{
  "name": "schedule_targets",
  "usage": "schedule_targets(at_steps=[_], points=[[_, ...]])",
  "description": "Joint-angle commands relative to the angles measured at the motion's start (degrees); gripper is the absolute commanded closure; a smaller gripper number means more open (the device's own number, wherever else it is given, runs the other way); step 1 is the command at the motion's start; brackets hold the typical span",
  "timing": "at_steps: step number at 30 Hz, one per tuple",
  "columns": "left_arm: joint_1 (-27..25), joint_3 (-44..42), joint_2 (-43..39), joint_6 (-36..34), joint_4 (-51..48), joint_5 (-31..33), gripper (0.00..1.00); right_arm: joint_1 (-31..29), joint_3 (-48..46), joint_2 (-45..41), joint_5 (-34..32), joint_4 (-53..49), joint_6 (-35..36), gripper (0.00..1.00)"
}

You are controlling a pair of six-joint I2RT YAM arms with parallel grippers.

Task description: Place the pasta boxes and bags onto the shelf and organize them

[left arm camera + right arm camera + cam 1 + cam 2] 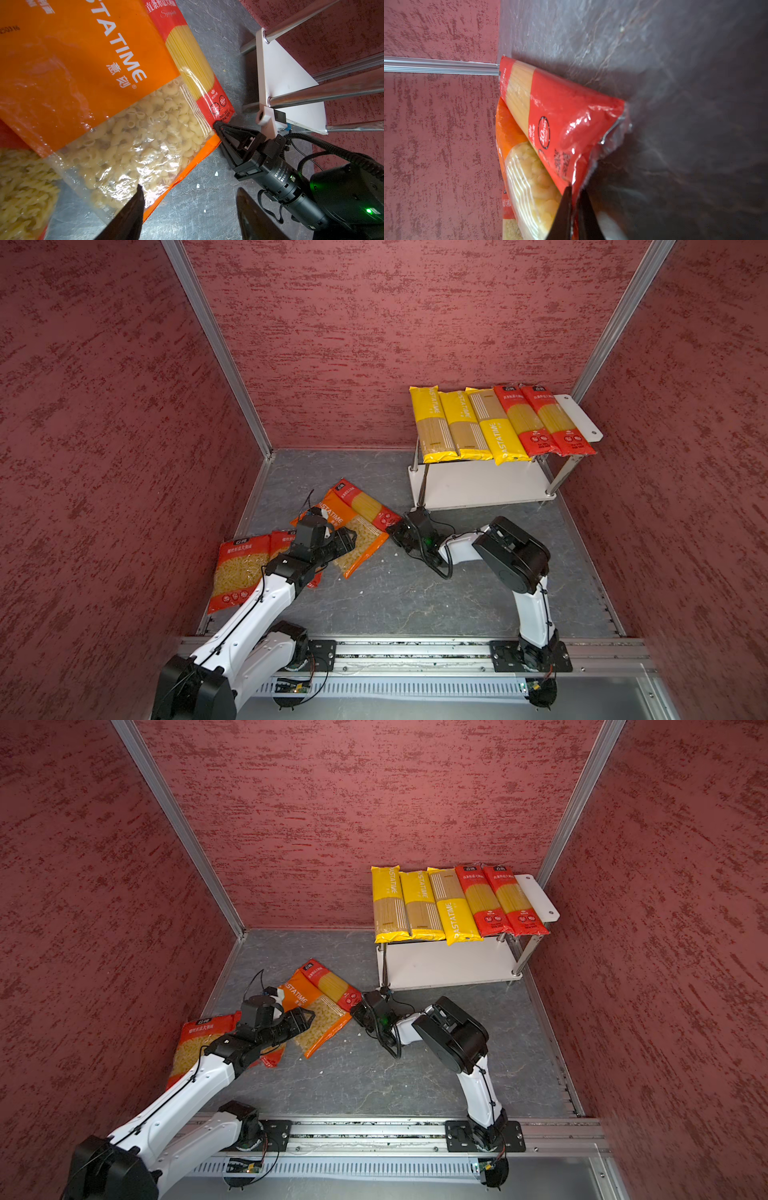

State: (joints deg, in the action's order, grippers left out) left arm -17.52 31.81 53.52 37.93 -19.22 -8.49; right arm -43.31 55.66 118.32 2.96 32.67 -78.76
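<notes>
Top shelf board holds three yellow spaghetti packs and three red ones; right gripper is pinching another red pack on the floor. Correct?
No. Both top views show only two red spaghetti packs on the top board, beside three yellow packs. The right gripper does pinch a third red pack.

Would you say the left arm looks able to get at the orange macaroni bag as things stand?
Probably yes: the left claw hangs open over a corner of the orange macaroni bag, nothing between. The red spaghetti pack in the right claw only borders its far edge.
</notes>
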Motion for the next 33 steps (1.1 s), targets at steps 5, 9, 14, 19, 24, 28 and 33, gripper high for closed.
schedule_targets(at_steps=[5, 9, 14, 19, 24, 28, 33], points=[[-0.41, -0.33, 0.09, 0.13, 1.47, 0.43, 0.30, 0.42, -9.50, -6.47, -4.98, 1.25, -4.13, 0.99], [-0.43, -0.51, 0.26, 0.06, 1.97, 0.34, 0.30, 0.01, -17.00, -12.62, -4.58, 2.30, -4.87, 1.00], [-1.61, -0.66, 1.58, 0.13, 4.32, -0.62, 0.31, -2.19, -25.56, -25.51, -2.05, -6.80, -3.53, 1.00], [-5.31, -0.11, 5.77, 0.87, 8.29, -0.78, 0.30, -6.11, -29.18, -36.07, 2.63, -21.71, 2.18, 0.95], [-8.15, 0.61, 9.02, 1.90, 10.69, -0.81, 0.30, -12.88, -28.41, -40.44, 4.72, -29.33, 10.87, 0.88], [-9.49, 1.13, 9.76, 2.23, 10.93, -0.47, 0.30, -15.41, -22.92, -40.04, 6.35, -38.86, 21.67, 0.71], [-10.85, 1.70, 9.22, 1.90, 10.08, -0.37, 0.30, -12.49, -16.68, -43.62, 1.52, -54.09, 34.27, 0.61]])
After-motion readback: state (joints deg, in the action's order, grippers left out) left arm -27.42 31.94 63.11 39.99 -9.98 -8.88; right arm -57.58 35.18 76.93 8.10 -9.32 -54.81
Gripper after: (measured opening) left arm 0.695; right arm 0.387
